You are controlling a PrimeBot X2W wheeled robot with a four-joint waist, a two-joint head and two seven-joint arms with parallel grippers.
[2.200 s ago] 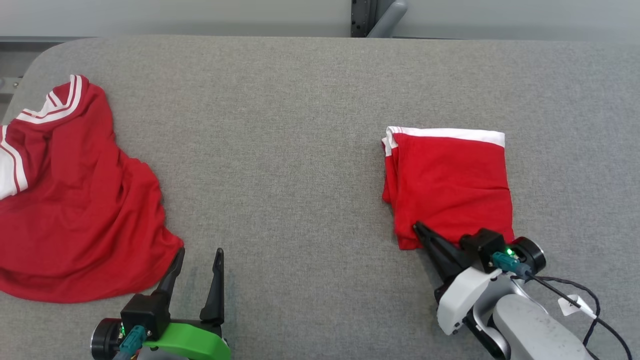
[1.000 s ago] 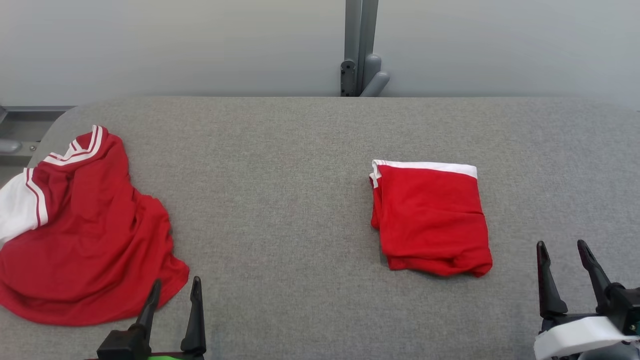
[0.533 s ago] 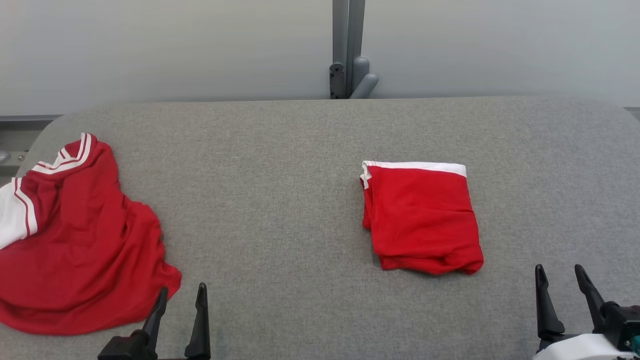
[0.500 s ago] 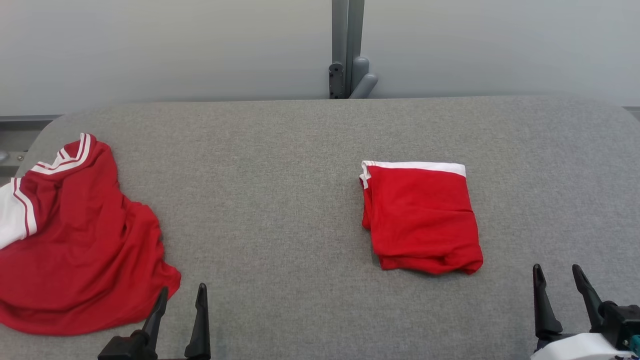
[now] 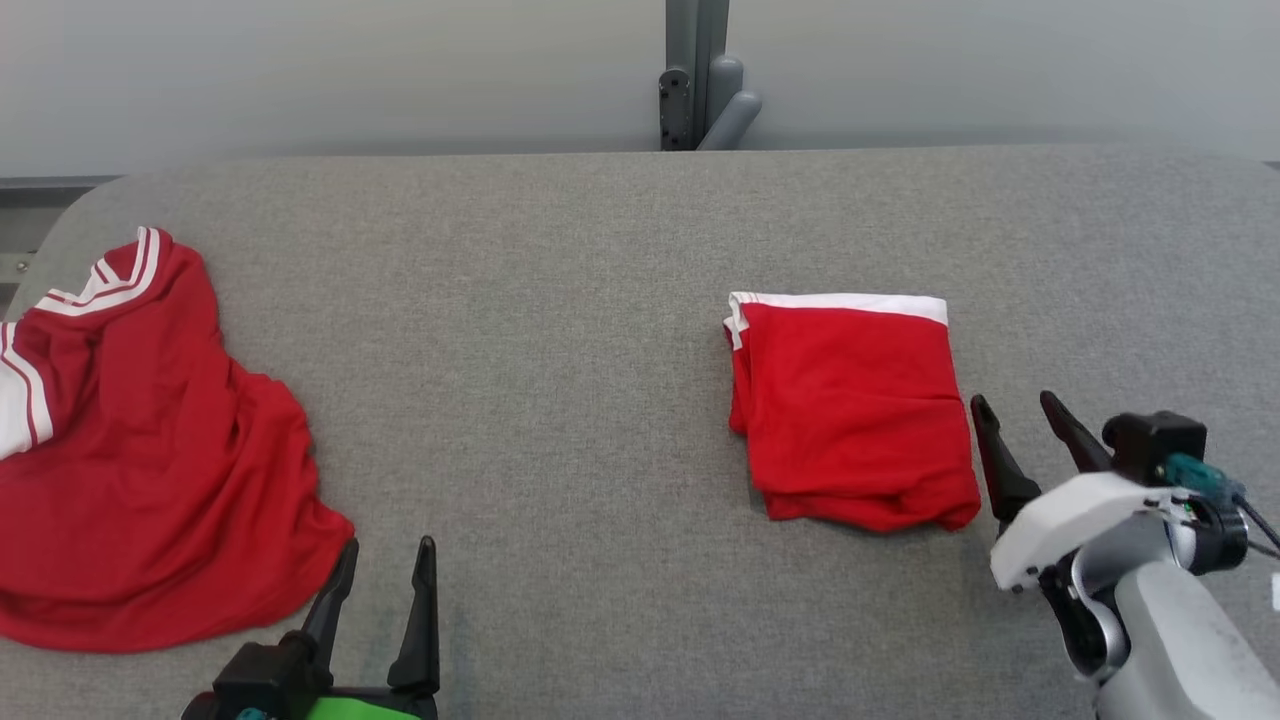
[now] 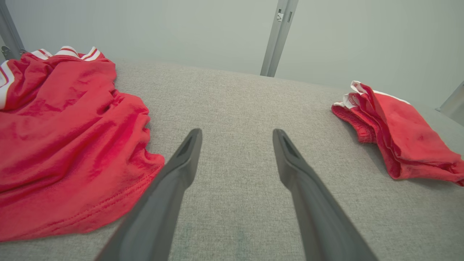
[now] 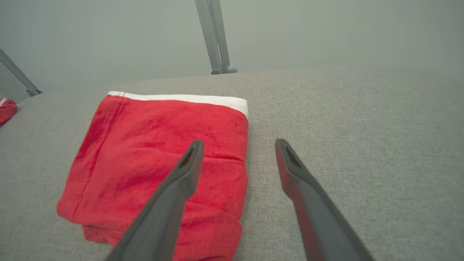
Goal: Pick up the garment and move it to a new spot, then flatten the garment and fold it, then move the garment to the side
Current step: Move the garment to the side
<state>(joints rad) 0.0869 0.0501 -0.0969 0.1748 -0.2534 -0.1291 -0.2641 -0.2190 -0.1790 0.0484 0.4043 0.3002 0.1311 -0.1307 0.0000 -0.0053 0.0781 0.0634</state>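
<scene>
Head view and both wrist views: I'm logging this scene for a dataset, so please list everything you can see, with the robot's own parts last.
folded garment: one, red with a white band along its far edge, right of the table's middle
loose garment: one, red with white striped trim, crumpled at the table's left end
table: one, grey fabric top, under both garments
posts: three, grey metal, upright behind the table's far edge
wall: one, pale grey, behind the table
left gripper: one, dark fingers, open, near the loose garment's near edge
right gripper: one, dark fingers, open, just right of the folded garment
</scene>
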